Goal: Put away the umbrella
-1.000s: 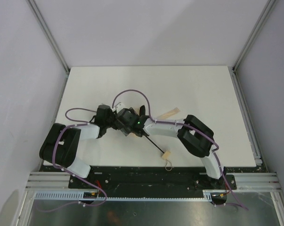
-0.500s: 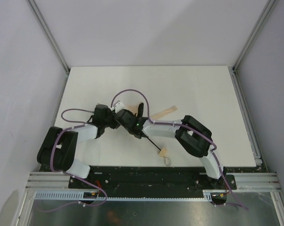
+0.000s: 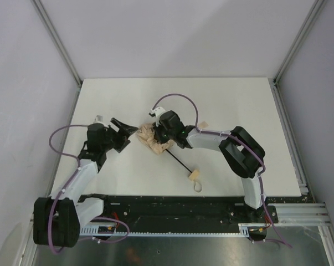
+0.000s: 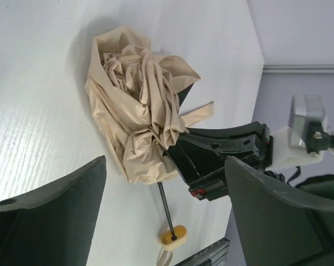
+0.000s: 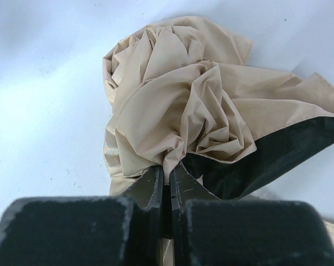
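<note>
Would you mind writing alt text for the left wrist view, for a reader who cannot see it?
A crumpled tan umbrella lies bunched on a white table, its fabric pinched by the shut right gripper reaching in from the right. Its thin black shaft runs down to a pale knob handle, and the open left gripper frames the bottom corners.

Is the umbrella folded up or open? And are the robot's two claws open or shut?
umbrella, lying on the table, cloth scrunched up, shaft sticking out.
left gripper, open, holding nothing.
right gripper, shut, pinching the umbrella's cloth.
</note>
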### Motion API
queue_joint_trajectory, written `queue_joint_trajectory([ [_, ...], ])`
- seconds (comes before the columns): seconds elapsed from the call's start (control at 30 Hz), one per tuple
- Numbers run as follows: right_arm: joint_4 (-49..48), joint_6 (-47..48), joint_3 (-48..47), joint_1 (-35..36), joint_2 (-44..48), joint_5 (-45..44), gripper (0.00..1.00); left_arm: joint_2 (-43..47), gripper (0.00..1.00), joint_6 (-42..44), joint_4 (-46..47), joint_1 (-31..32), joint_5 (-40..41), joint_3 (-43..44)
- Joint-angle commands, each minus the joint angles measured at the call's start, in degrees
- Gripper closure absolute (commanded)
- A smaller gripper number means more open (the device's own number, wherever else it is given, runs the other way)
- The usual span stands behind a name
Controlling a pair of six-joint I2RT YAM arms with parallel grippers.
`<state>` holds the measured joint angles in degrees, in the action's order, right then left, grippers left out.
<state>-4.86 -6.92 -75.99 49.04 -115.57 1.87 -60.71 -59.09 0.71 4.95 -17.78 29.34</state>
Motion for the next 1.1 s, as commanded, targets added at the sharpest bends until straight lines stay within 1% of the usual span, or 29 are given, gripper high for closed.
queue_joint_trajectory([
  [0.0,6.56,-0.02,2.44,-0.25,0.25,8.34,1.0,0.13,0.06,1.68,-3.92,-1.24,-5.21,0.09],
  [0.1,6.55,0.06,2.5,-0.1,-0.45,7.89,1.0,-6.51,0.02,0.37,-3.91,-1.11,-8.02,2.74],
  [0.27,5.75,0.1,2.41,1.18,-1.62,6.77,1.0,-17.08,0.01,0.61,-3.51,0.76,-8.55,9.16],
  [0.37,5.93,0.38,2.28,1.68,-2.15,6.16,1.0,-20.42,0.0,-0.25,-2.63,2.56,-6.36,10.65],
  [0.57,6.81,1.27,2.14,2.2,-2.28,5.45,1.0,-24.42,0.01,-3.04,-1.16,5.35,-1.41,10.07],
  [0.7,7.07,1.84,1.95,2.35,-1.88,4.96,1.0,-28.45,0.01,-6.06,-3.51,6.22,2.0,9.43],
  [0.83,7.43,2.6,1.72,2.61,-1.63,4.57,1.0,-30.63,0.01,-5.42,-4.76,7.56,7.87,8.82],
  [0.9,7.88,3.66,1.32,3.19,-1.67,4.4,1.0,-31.71,0.03,-4.89,-4.97,8.07,10.34,9.01],
  [0.93,8.26,4.32,0.99,3.66,-1.72,4.03,1.0,-32.44,0.07,-4.67,-5.04,8.24,11.07,9.12],
  [0.97,8.63,5.09,0.65,4.12,-1.83,3.46,1.0,-33.28,0.11,-4.43,-5.03,8.24,11.7,9.27],
  [1.07,9.42,6.32,-0.19,5.4,-1.7,2.21,1.0,-34.94,0.3,-3.7,-5.02,8.23,13.56,8.82],
])
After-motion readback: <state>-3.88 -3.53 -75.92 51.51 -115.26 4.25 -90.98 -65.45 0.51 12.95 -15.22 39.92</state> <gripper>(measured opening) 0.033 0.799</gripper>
